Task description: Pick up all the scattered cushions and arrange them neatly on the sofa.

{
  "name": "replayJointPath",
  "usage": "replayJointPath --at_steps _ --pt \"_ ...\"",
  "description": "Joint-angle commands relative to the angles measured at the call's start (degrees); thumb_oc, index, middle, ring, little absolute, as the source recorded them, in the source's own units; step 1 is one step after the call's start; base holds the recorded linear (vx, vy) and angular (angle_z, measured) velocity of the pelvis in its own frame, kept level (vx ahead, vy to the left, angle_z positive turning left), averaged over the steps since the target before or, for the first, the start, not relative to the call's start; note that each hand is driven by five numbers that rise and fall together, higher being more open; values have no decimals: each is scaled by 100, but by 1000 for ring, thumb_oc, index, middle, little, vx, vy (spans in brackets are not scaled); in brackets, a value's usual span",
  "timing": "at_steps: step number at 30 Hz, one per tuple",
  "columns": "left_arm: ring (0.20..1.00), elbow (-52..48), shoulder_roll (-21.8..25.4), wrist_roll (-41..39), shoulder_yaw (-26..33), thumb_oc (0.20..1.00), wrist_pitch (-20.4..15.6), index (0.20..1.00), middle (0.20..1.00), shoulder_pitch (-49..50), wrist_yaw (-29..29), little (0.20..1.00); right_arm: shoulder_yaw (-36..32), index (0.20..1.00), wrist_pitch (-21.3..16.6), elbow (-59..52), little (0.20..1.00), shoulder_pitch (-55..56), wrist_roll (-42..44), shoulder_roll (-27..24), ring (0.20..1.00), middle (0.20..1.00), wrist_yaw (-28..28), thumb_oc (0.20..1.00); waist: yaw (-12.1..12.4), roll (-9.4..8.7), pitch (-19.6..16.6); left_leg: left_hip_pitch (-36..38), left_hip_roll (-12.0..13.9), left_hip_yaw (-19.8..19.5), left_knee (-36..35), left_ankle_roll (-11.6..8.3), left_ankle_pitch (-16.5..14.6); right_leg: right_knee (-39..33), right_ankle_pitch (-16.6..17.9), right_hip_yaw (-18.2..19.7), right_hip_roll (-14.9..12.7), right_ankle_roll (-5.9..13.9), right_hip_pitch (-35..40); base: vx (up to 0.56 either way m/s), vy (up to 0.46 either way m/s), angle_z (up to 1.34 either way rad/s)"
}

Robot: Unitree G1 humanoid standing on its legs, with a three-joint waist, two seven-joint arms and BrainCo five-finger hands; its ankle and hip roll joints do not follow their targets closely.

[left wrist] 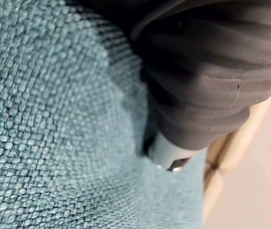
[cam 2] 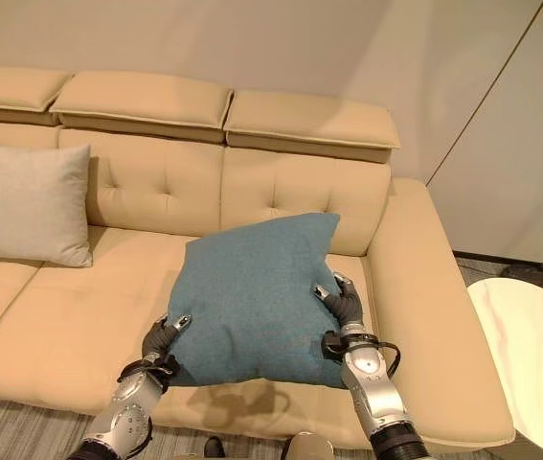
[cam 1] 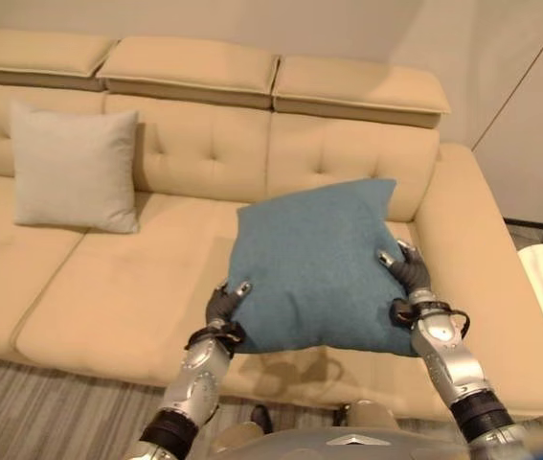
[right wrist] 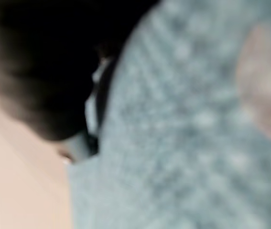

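Our left hand (cam 1: pixel 225 305) grips the blue cushion (cam 1: pixel 314 267) at its lower left edge, thumb on the front face and fingers curled behind the fabric; in the left wrist view the dark ribbed cover (left wrist: pixel 211 81) presses straight into the blue weave, with one silver finger (left wrist: pixel 166 153) sunk into the cloth. Our right hand (cam 1: pixel 407 273) clamps the same cushion on its right edge, thumb lying across the front and the fingers wrapped round behind; the right wrist view shows the cover tight against the cushion, though it is too blurred for us to read more. Between both hands we hold the cushion up, tilted, above the right-hand seat of the sofa (cam 1: pixel 156 287), its top corner reaching the tufted backrest and its lower edge hanging over the front edge of the seat. Whether that upper corner touches the backrest we cannot tell. Far to the left on the sofa, a grey cushion (cam 1: pixel 76 168) stands upright, leaning against the backrest, well apart from the blue one. Three flat headrest pads (cam 1: pixel 190 69) run along the top of the sofa. Beyond the sofa's right armrest sits a pale round table (cam 2: pixel 530 345), and in front of the sofa lies a striped grey floor (cam 1: pixel 51 412).
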Motion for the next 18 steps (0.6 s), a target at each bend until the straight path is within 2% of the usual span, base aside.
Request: replayJointPath --at_steps 1,2,3,4,5,7,8,11,16,18 --pt "200 -704 -470 136 -439 200 -383 200 200 -785 -681 200 46 200 -580 -603 200 -620 0 29 200 200 132 200 100 -164 -309 -133 -6 -288 1266 -280 -476 -204 180 -98 59 107 136 144 -119 10" --pt "200 -689 -470 129 -439 200 -399 200 200 -786 -661 200 48 200 -586 -612 200 -633 21 11 200 200 126 200 106 -154 -309 -179 47 -350 1465 -348 -408 -262 151 -92 110 59 246 190 -73 17" --pt "200 -725 -474 122 -428 200 -398 200 200 -778 -597 200 125 200 -549 -612 200 -599 90 28 200 200 164 200 188 -141 -268 -311 54 -708 1402 -399 -294 -354 77 15 156 41 429 142 -29 12" --pt "200 -727 -473 122 -428 200 -397 200 200 -775 -596 200 125 200 -548 -613 200 -597 90 28 200 200 165 200 188 -142 -264 -301 51 -708 1396 -398 -294 -358 77 14 155 43 438 179 38 -8" --pt "200 -789 -444 149 -438 200 -371 200 200 -763 -612 200 121 200 -536 -598 200 -571 117 13 200 200 197 200 190 -154 -305 -390 201 -740 945 -379 -250 -469 85 92 138 106 489 122 67 -29" --pt "200 -825 -429 216 -451 200 -373 200 200 -802 -577 200 109 200 -545 -603 200 -540 108 7 200 200 180 200 202 -107 -325 -544 369 -827 483 -445 121 -535 73 165 161 160 550 159 114 -23" --pt "200 -851 -445 233 -424 200 -376 200 200 -802 -568 200 76 200 -515 -640 200 -470 64 -35 200 200 193 200 183 -43 -326 -533 415 -809 292 -460 209 -495 24 201 149 173 575 162 159 -8" --pt "200 -929 -361 380 -410 200 -384 200 200 -801 -578 200 93 200 -472 -614 200 -456 -22 2 200 200 226 200 176 46 -356 -256 263 -795 52 -378 150 -445 25 320 43 227 618 173 210 -23" --pt "200 -1062 -199 651 -367 200 -459 200 200 -1042 -456 200 233 200 -457 -574 200 -667 -170 65 200 200 243 200 238 38 -291 -138 68 -558 -137 -240 52 -470 76 411 -169 357 597 74 164 -23" --pt "200 -1042 -173 815 -431 200 -581 200 200 -1505 -258 200 388 200 -497 -487 200 -1127 -211 64 200 200 155 200 268 57 -74 -320 0 -528 -110 -204 32 -450 128 398 -273 393 401 -130 87 8"
